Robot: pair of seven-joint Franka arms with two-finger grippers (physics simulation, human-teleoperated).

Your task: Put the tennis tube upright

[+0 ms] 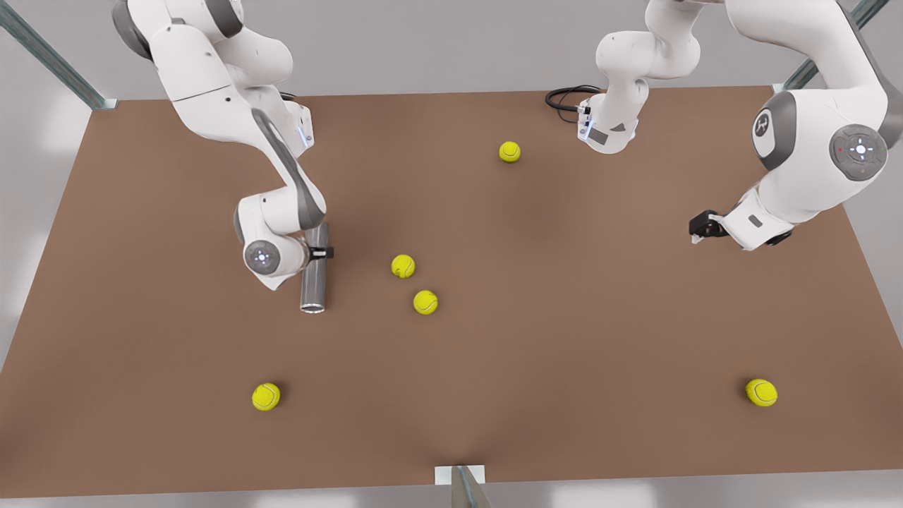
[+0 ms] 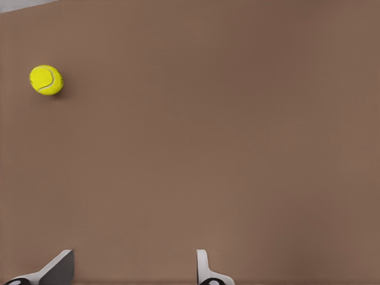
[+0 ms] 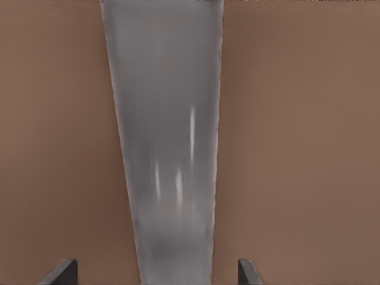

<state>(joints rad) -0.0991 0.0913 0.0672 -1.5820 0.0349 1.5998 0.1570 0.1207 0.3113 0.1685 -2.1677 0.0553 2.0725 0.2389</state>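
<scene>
The tennis tube [image 1: 314, 279] is a grey metallic cylinder lying flat on the brown table [image 1: 564, 339], at the front view's left, with its silvery open rim toward the near edge. My right gripper [image 1: 315, 252] is down over the tube's middle. In the right wrist view the tennis tube [image 3: 169, 148] runs away between the fingertips [image 3: 59, 274]. The right gripper [image 3: 155, 274] is open, with a gap on each side of the tube. My left gripper [image 1: 704, 227] waits at the front view's right above bare table. The left gripper [image 2: 130, 274] is open and holds nothing.
Several yellow-green tennis balls lie about the table: two just beside the tube [image 1: 403, 266] [image 1: 425, 302], one at the back [image 1: 509, 152], and one near each front corner [image 1: 266, 396] [image 1: 761, 392]. The left wrist view catches one ball [image 2: 46, 80]. A black cable [image 1: 564, 99] loops at the back edge.
</scene>
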